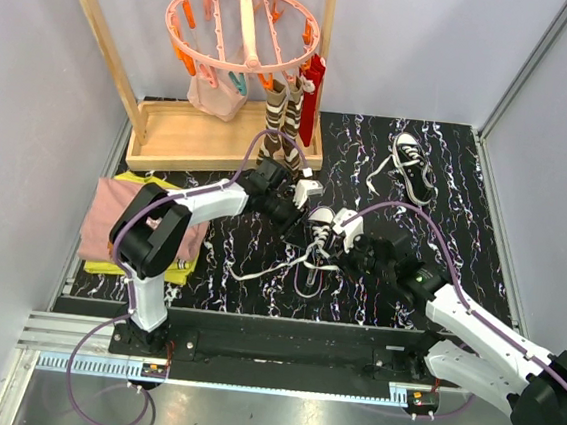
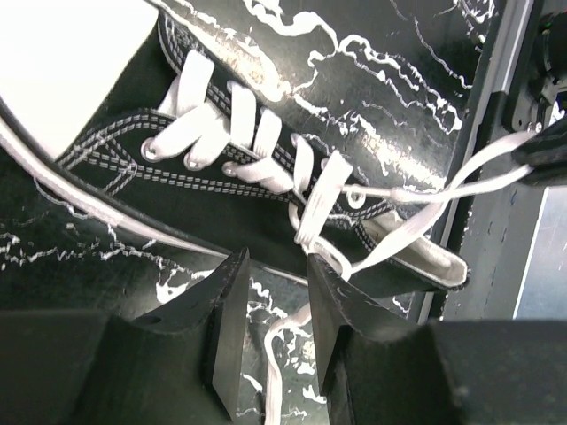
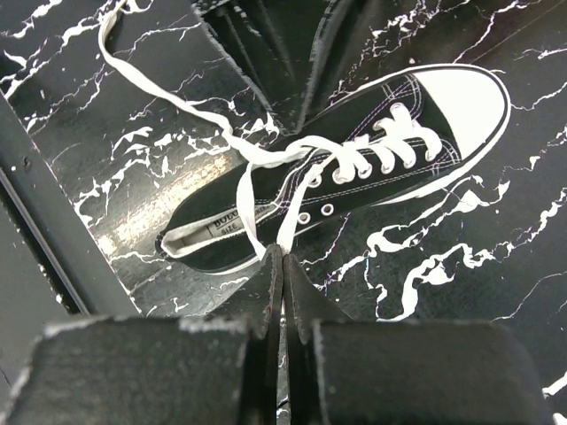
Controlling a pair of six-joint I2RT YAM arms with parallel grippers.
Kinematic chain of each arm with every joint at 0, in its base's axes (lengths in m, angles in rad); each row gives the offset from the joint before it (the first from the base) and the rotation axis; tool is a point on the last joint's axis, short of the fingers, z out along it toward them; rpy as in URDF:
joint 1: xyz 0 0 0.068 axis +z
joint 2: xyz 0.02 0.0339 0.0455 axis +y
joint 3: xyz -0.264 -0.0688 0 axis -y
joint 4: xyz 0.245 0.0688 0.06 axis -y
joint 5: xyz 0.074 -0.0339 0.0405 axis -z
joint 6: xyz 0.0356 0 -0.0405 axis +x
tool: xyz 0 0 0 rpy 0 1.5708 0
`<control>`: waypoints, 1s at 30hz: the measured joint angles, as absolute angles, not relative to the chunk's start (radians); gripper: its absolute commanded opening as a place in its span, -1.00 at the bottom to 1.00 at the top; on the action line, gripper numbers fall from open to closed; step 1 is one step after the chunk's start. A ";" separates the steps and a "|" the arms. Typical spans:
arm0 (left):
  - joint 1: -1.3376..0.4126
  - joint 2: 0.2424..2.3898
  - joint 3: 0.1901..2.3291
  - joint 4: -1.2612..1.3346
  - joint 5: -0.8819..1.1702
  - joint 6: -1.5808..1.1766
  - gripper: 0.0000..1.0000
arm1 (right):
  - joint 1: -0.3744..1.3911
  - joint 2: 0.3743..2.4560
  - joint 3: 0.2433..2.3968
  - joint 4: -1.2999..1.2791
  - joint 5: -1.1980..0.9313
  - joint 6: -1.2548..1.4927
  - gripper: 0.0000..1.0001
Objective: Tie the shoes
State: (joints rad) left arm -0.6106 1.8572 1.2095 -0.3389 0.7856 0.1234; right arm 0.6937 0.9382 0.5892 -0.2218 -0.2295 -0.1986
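One black sneaker (image 1: 318, 234) with a white toe cap lies mid-table between both grippers, its white laces (image 1: 270, 268) trailing toward the front. The second sneaker (image 1: 412, 167) lies at the back right. My left gripper (image 1: 301, 218) is open beside the near shoe (image 2: 221, 168). One lace strand (image 2: 273, 363) runs on the table between its fingers (image 2: 229, 301), and nothing is gripped. My right gripper (image 1: 338, 250) is shut on a white lace (image 3: 250, 208) coming from the shoe (image 3: 354, 181). Two strands leave its fingertips (image 3: 271, 266), and it holds them pulled away from the eyelets.
A wooden rack base (image 1: 201, 134) stands at the back left with a pink round peg hanger (image 1: 243, 23) above it. Brown striped socks (image 1: 282, 122) and a red cloth (image 1: 313, 80) hang from it. Folded pink and yellow cloths (image 1: 112, 221) lie at the left edge.
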 measured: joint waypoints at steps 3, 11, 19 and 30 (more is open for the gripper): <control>-0.616 1.867 1.219 -0.329 0.799 0.117 -0.32 | 0.693 0.938 0.585 -0.222 -0.242 -0.217 -1.00; -0.629 1.870 1.225 -0.313 0.833 0.110 -0.43 | 0.693 0.947 0.580 -0.221 -0.256 -0.253 -1.00; -0.632 1.881 1.238 -0.312 0.842 0.105 -1.00 | 0.693 0.953 0.572 -0.206 -0.257 -0.289 -1.00; -0.631 1.880 1.241 -0.312 0.862 0.106 -1.00 | 0.693 0.920 0.541 -0.200 -0.327 -0.404 -1.00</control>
